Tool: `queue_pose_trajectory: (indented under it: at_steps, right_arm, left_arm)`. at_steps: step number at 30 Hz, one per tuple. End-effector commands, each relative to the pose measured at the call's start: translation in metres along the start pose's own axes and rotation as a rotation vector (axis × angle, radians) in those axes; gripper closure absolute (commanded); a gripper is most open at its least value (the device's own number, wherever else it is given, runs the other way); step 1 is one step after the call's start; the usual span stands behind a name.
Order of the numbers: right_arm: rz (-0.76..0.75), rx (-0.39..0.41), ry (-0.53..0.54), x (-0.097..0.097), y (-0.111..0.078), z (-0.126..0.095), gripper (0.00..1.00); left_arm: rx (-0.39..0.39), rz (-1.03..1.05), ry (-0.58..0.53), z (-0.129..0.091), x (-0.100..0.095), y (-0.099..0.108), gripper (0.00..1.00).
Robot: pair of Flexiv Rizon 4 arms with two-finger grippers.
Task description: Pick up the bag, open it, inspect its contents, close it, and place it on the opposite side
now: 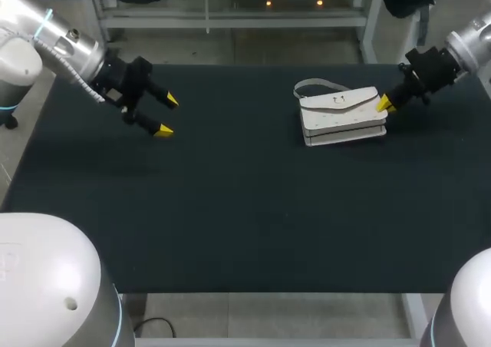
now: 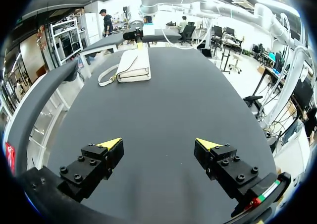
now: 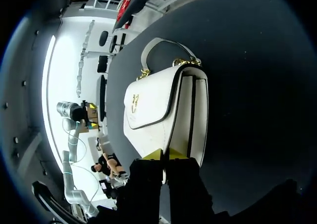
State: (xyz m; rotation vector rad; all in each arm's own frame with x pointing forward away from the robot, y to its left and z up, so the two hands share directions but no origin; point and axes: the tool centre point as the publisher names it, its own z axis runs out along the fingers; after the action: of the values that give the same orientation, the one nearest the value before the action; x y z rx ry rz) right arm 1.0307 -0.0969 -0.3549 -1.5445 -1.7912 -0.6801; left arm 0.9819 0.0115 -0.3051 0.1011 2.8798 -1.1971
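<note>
A white handbag [image 1: 341, 115] with a grey strap and gold hardware lies flat on the right half of the black table [image 1: 230, 209]. My right gripper [image 1: 385, 104] is at the bag's right end, with its yellow tips pressed together. In the right wrist view the edge of the bag's front panel runs between the tips, so the right gripper [image 3: 166, 154] is shut on it. My left gripper [image 1: 166, 115] hovers open over the table's left side with nothing between its fingers. In the left wrist view the left gripper [image 2: 158, 144] faces the bag [image 2: 133, 65], which lies far ahead of it.
The bag's strap [image 1: 314, 86] loops out on the far left side of the bag. The table's back edge runs just behind both grippers.
</note>
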Motion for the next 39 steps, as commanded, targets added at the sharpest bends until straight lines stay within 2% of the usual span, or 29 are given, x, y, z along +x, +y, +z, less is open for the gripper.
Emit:
queue_pose_trajectory:
  at_steps: [1, 23, 31, 39]
  right_arm:
    - [0.0, -0.206, -0.038, 0.006, -0.01, 0.014, 1.0]
    - [0.0, -0.206, -0.038, 0.006, -0.01, 0.014, 1.0]
    - [-0.045, -0.237, -0.012, 0.042, -0.016, 0.069, 1.0]
    - [-0.066, -0.257, 0.0, 0.068, -0.019, 0.101, 1.0]
  left_arm:
    - [0.002, 0.001, -0.003, 0.001, 0.0, 0.0, 0.0]
    - [0.002, 0.001, -0.003, 0.001, 0.0, 0.0, 0.0]
    - [0.002, 0.001, -0.003, 0.001, 0.0, 0.0, 0.0]
    - [0.002, 0.001, -0.003, 0.001, 0.0, 0.0, 0.0]
